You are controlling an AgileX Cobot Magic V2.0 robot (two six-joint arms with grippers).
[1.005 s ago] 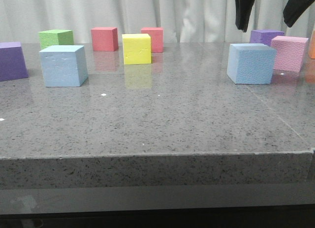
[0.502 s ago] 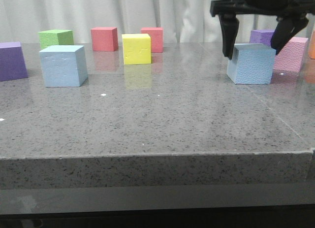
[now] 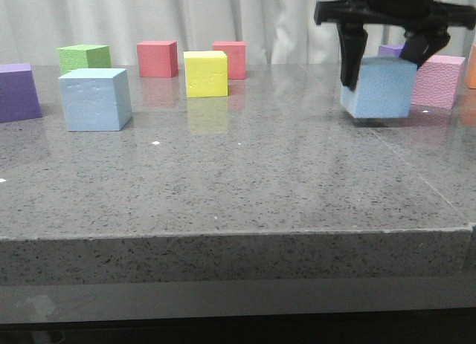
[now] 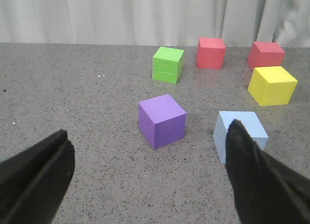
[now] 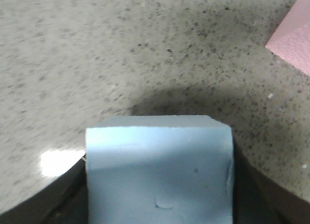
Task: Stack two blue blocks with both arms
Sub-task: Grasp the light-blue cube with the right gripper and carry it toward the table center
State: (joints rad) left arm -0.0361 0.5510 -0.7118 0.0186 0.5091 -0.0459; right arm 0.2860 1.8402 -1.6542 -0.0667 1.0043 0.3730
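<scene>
Lifted off the table (image 3: 223, 180), right blue block (image 3: 379, 88) sits clamped in right gripper (image 3: 383, 58).

1. The speckled grey stone table (image 3: 245, 180) carries all the cubes but one.
2. At the right, a light blue foam cube (image 3: 378, 88) hangs just clear of the table between the fingers of the black right gripper (image 3: 384, 56).
3. A pink foam cube (image 3: 439, 80) lies just right of it, slightly behind; a purple cube (image 3: 390, 50) lies behind both.
4. At the left sits the second light blue foam cube (image 3: 96, 99), with another purple foam cube (image 3: 18, 91) to its left and a green foam cube (image 3: 83, 57) behind it.
5. A yellow foam cube (image 3: 206, 73) stands mid-table, two red foam cubes (image 3: 158, 58) behind it on either side.
6. The black left gripper (image 4: 145, 180) hangs apart from every cube.
</scene>
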